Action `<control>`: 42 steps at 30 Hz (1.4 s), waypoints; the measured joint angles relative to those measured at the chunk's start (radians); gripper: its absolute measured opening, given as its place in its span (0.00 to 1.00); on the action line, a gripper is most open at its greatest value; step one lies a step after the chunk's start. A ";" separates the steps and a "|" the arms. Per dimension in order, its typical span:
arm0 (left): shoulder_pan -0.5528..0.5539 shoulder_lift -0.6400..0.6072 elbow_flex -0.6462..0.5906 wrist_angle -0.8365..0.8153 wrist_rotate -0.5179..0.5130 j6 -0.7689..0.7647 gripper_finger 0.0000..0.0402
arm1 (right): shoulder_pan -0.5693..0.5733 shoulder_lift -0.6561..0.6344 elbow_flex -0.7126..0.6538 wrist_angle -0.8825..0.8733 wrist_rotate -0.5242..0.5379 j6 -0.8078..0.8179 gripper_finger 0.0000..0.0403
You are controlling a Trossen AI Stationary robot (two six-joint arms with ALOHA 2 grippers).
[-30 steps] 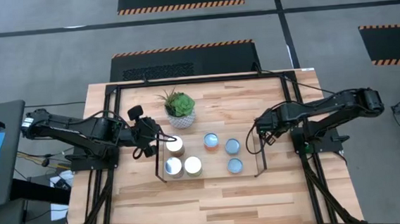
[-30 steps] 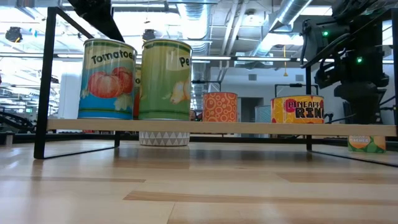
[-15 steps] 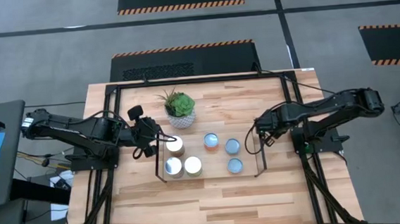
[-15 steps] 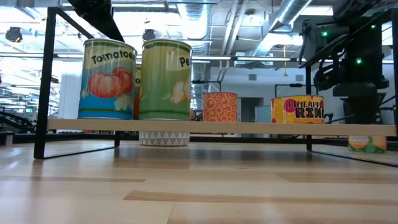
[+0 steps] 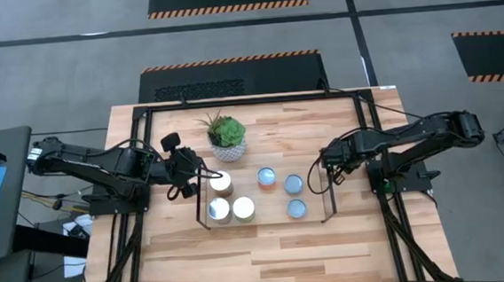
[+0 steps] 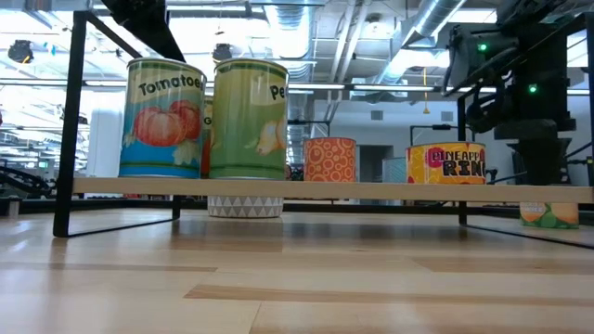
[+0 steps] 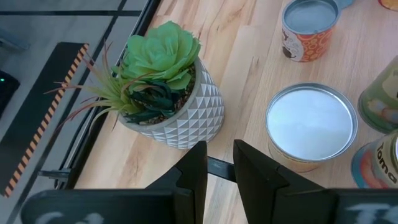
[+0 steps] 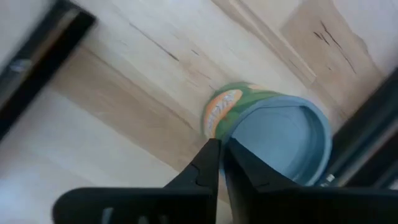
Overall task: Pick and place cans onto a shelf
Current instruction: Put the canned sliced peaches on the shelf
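Note:
The shelf, a light-wood board with black wire uprights, carries several cans, among them a white-topped can and an orange-sided can. My left gripper waits by the shelf's left end, its fingers a narrow gap apart and empty. My right gripper is shut at the shelf's right end. It stands directly over a green-and-orange can with a silvery-blue top. That can stands on the table beside the shelf's right wire upright. My right gripper's shut fingertips point down at the near rim of the green-and-orange can's top. I cannot tell whether they touch it. The can stands upright on the table.
A green succulent in a white patterned pot stands on the table just behind the shelf's left end. The black table frame runs round the tabletop. Bare wood lies along the near side.

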 joint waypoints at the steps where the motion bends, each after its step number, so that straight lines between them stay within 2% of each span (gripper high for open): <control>1: 0.000 0.000 0.000 0.000 0.000 0.001 0.17 | 0.000 0.000 0.003 0.002 -0.001 -0.004 0.08; 6: 0.000 0.000 0.000 0.000 0.000 0.001 0.17 | 0.000 -0.001 0.005 0.002 0.001 -0.005 0.02; 19: 0.000 0.000 0.000 -0.001 0.001 0.001 0.17 | 0.000 -0.001 0.007 -0.014 0.014 -0.006 0.01; 35: 0.000 0.000 0.000 -0.006 0.001 0.002 0.17 | 0.000 -0.002 0.162 -0.314 0.048 0.069 0.01; 42: 0.000 0.000 0.000 -0.006 0.002 0.024 0.17 | 0.000 -0.002 0.254 -0.396 0.149 0.084 0.01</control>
